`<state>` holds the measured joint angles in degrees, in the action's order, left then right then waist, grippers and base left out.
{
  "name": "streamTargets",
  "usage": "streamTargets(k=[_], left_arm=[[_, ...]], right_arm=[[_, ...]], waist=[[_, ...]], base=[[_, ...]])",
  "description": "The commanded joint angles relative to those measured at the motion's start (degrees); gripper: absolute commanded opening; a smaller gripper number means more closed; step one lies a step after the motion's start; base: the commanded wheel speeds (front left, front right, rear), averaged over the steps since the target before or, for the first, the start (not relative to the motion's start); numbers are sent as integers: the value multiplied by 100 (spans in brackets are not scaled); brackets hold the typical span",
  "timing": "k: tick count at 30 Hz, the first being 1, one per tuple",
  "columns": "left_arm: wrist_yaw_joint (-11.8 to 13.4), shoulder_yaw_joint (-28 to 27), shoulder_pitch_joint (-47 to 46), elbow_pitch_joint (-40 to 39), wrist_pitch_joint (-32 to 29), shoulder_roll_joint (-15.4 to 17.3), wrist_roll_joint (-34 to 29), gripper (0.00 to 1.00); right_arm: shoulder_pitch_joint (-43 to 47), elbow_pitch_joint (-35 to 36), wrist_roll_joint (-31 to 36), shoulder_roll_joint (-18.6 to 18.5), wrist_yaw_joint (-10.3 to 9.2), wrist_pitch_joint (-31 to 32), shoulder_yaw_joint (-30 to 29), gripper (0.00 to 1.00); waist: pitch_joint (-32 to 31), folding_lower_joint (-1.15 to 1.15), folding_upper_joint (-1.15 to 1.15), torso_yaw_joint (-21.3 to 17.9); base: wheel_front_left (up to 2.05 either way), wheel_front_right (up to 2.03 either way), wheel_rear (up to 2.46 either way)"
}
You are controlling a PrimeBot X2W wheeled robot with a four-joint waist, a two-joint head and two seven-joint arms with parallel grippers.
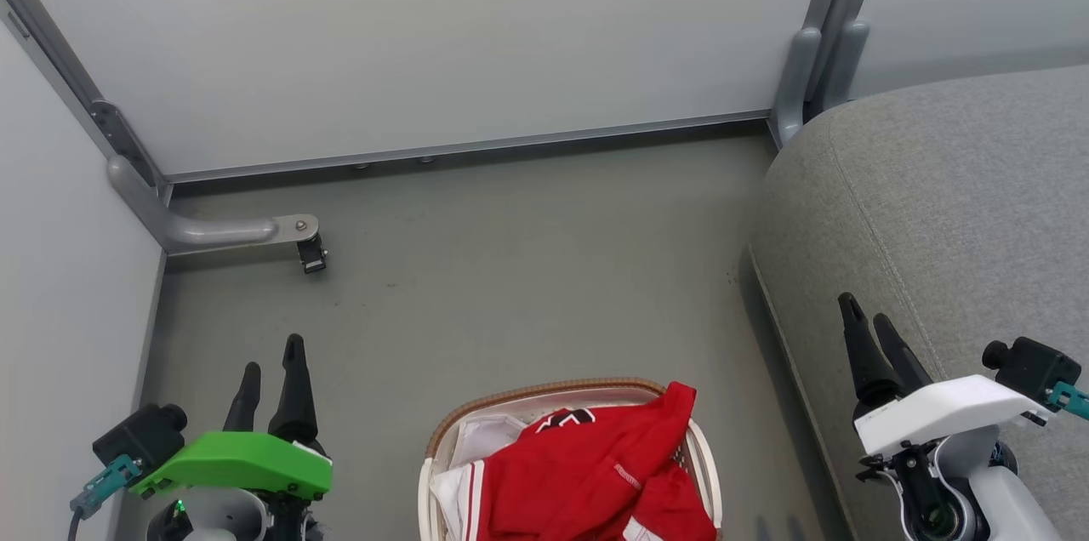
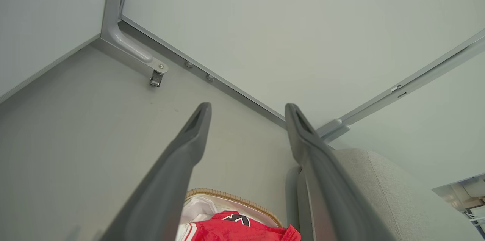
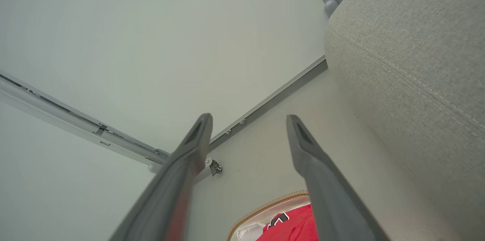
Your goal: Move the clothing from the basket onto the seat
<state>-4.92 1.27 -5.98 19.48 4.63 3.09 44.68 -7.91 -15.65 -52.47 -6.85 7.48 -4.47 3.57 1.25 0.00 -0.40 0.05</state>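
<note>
Clothing (image 1: 595, 473): a red heap inside the basket (image 1: 544, 395), bunched toward its right half, with one fold over the rim there.
Seat (image 1: 953, 209): just right of the basket.
Left hand (image 1: 271, 354): left of the basket, released, empty.
Right hand (image 1: 863, 309): right of the basket, over the seat's edge, released, empty.
Key relation: the heap lies inward of and below both hands; the right hand seems nearer the red fabric.

Tallied one basket (image 1: 510, 395), one heap of clothing (image 1: 587, 473), one seat (image 1: 936, 201) at right.
Could not split the red heap, near centre, into separate garments; spotted one emblem (image 1: 566, 419) on it. Counted two grippers, left gripper (image 1: 272, 355) near left, right gripper (image 1: 863, 309) near right, two dark fingers (image 1: 294, 375) apiece; one grey metal bracket (image 1: 221, 230) far left.
</note>
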Motion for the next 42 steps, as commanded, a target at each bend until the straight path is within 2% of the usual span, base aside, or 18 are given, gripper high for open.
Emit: streamTargets(k=[1,19,42], left_arm=[[31,18,-33,-31,54,70,-227,100],[260,324,109,-1,356,138,-1515,100],[474,523,297,-130,681,104,-2729,100]], right_arm=[[-28,63,196,-70,1,-66,17,100],[95,-98,1552,-99,1,-370,120,100],[171,-251,2935,-91,2,-686,203,100]], waist=[[-5,0,15,-2],[-20,0,21,3],[20,0,28,-2]], base=[[0,0,0],[0,0,0],[0,0,0]])
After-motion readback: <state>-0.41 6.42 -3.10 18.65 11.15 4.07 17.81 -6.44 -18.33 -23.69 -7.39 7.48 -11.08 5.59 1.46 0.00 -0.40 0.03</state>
